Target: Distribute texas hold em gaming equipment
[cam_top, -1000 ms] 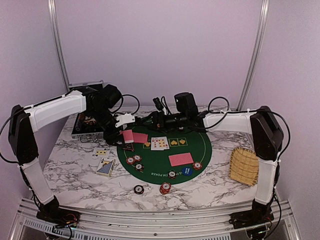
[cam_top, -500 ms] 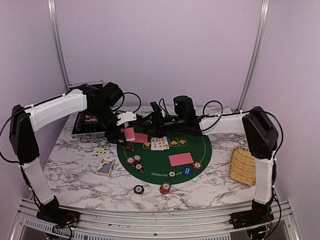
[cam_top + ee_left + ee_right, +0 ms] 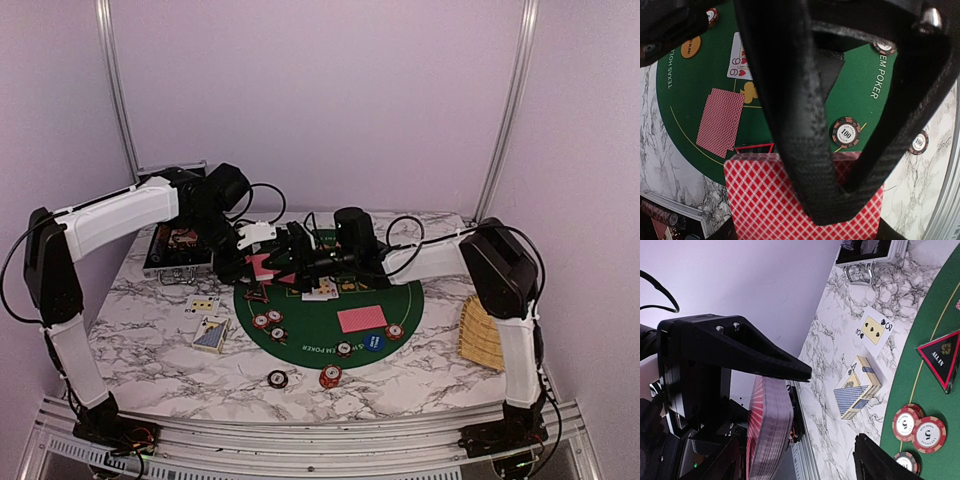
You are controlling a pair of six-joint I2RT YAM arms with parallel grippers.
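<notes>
Marble-veined bench [image 3: 140, 340], rounded green felt mat [image 3: 400, 300]. The left arm stretches over the mat's far-left edge, its left claw [image 3: 252, 262] clenched on a diamond-patterned red-backed deck [image 3: 765, 205]. The right arm reaches left across the mat. The right claw [image 3: 292, 255] is released, fingers spread beside the deck. Round striped chips [image 3: 268, 322] lie near-left on the felt.
</notes>
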